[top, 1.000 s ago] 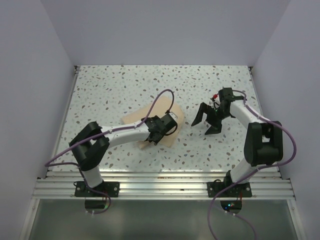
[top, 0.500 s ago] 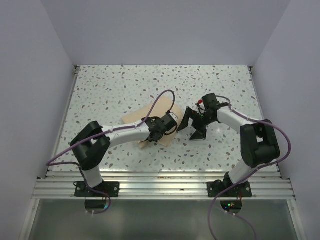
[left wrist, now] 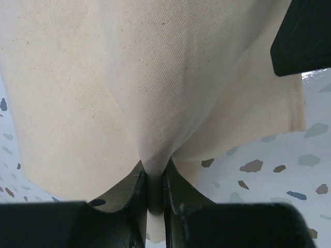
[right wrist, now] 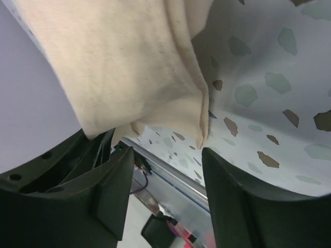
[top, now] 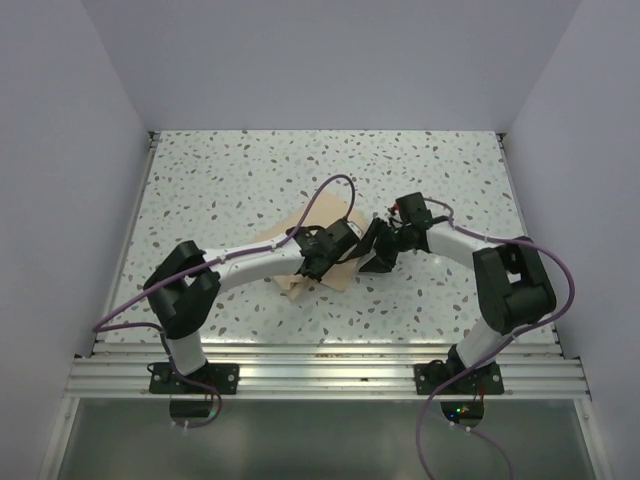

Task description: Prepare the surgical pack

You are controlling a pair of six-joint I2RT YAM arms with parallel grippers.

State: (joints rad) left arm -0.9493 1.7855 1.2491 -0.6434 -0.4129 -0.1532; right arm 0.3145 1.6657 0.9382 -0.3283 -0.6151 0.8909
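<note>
Convergence — my right gripper [right wrist: 165, 155], in from three o'clock, reaches the surgical pack [left wrist: 155, 77], jaws apart at its hem. Left gripper [left wrist: 152, 178] pinches a fold — two-handed handling looks ready.

**Inspector:** Overhead, how much of the pack [top: 268, 238] shows?

**Assistant:** Tan margins only. The left arm [top: 250, 262] covers the middle. The left gripper [top: 340, 252] and right gripper [top: 370, 252] merge into one dark cluster, and no fingertips can be made out.

**Inspector:** Left wrist view?

**Assistant:** The pack runs off the top and left edges. A black block [left wrist: 302, 36] is cut by the upper right corner and cannot be identified.

**Inspector:** Right wrist?

**Assistant:** The pack is cut off at the top. The rail [right wrist: 176, 173] and wiring [right wrist: 140, 170] behind it are blurred.
</note>
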